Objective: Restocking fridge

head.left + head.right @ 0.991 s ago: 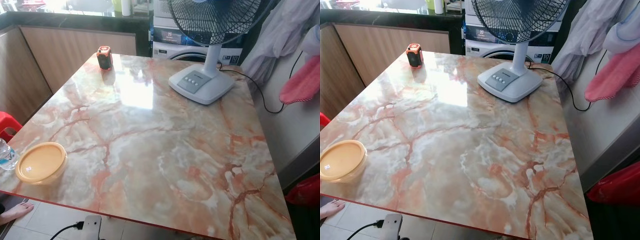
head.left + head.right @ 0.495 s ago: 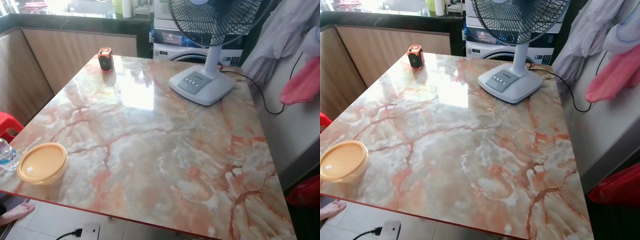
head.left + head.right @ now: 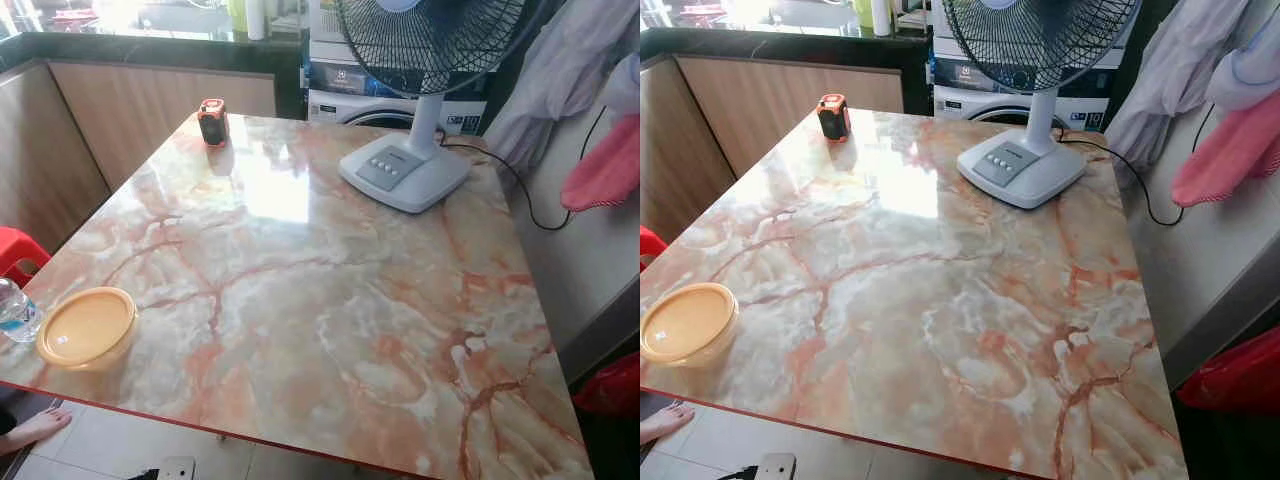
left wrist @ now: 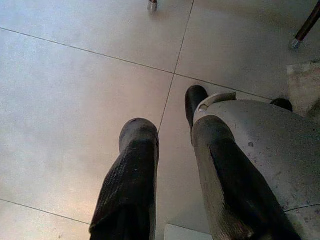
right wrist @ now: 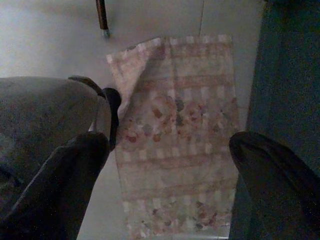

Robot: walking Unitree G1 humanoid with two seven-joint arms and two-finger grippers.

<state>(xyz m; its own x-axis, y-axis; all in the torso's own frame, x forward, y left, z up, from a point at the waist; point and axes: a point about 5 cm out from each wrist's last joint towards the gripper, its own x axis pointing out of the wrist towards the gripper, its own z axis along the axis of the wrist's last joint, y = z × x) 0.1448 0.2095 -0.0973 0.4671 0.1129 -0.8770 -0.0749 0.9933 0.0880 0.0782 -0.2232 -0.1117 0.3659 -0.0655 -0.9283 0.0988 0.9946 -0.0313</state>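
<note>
Long black ribbed fingers [image 4: 131,170], grey shell.

Fan base [image 3: 405,175] on tabletop [image 3: 320,300]

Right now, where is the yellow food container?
In the left eye view, the yellow food container sits on the marble table at its near left corner, beside a water bottle at the left edge.

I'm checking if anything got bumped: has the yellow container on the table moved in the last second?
No. The yellow container sits by the same marble vein near the table edge, beside the water bottle; only the camera shifted.
</note>
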